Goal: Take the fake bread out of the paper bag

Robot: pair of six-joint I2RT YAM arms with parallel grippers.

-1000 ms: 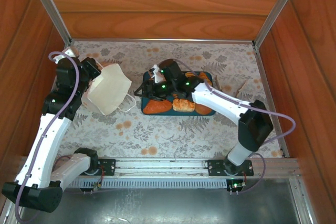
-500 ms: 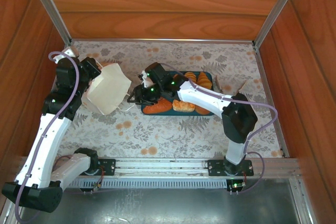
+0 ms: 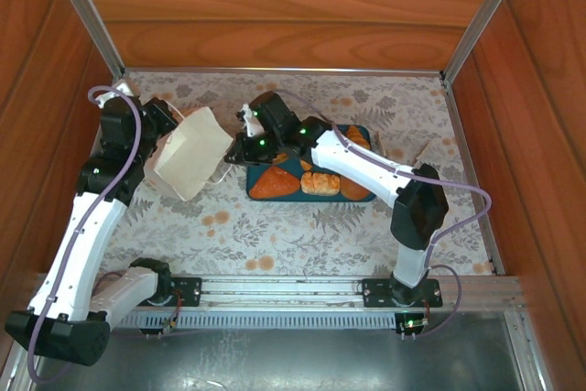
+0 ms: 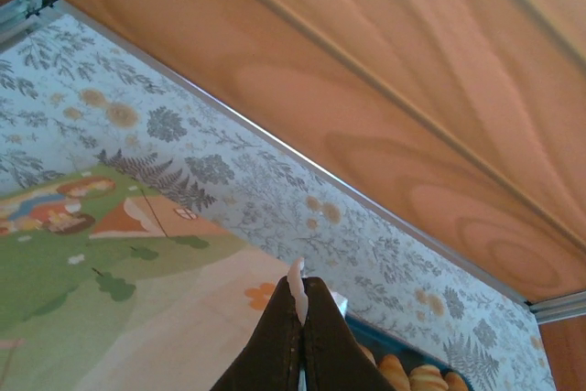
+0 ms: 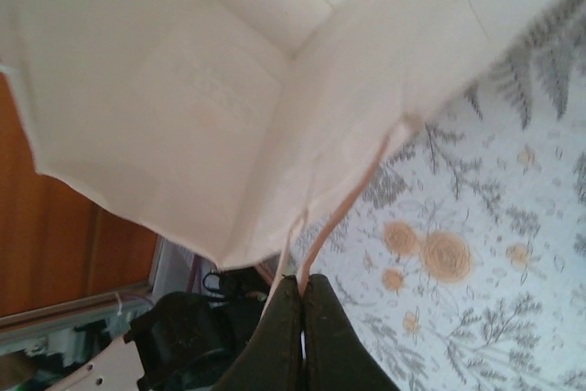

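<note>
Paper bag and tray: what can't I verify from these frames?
- Bag interior, right wrist view: the part showing is bare; the top and left edges cut off the rest.
- Bread count, top view: the right arm covers part of the tray; the left wrist view cuts it at the bottom edge.
- Left gripper, left wrist view: a white sliver sits between the shut fingers; cord or paper, too small to tell.

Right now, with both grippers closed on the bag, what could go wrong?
1. The right gripper pinches only the thin cord handle of the paper bag, while the left gripper clamps its other side. Pulling apart may tear the paper or the cord.
2. The right arm stretches over the tray. It could knock the fake bread there.
</note>
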